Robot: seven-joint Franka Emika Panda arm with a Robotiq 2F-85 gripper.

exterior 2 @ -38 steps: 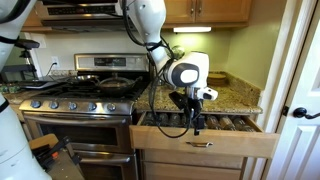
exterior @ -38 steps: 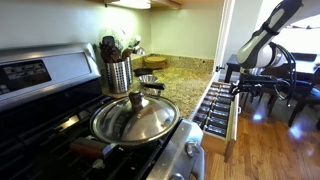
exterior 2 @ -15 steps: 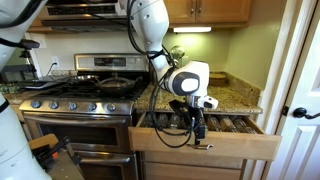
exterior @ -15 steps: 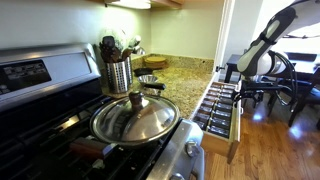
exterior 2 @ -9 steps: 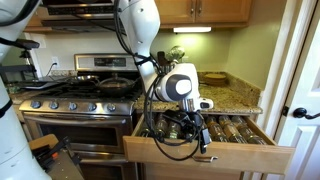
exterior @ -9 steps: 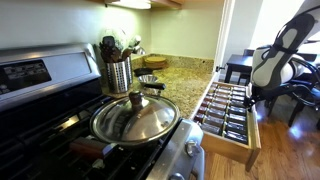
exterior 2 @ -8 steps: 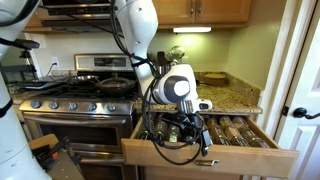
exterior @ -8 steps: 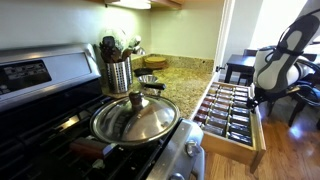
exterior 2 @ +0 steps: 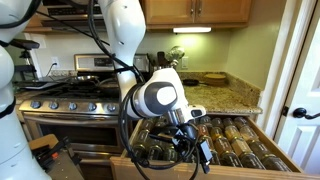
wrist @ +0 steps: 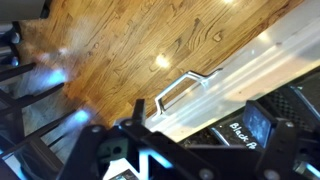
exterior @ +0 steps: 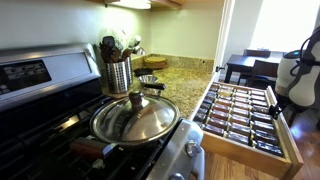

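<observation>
While the spice drawer (exterior: 288, 138) stands far out from under the granite counter (exterior: 185, 82), the gripper (exterior 2: 196, 152) hangs at its front by the handle (wrist: 186, 84), fingers spread wide, clasping nothing visible. Advice: pull straight, level with the runners. Nearby: spice jars (exterior: 240, 112); lidded pan (exterior: 134, 118), left; utensil crock (exterior: 117, 72). Dining table (exterior: 245, 62) may crowd the arm.

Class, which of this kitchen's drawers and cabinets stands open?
The spice drawer beside the stove: it is pulled out, showing rows of jars, while the wall cabinets above are shut.
</observation>
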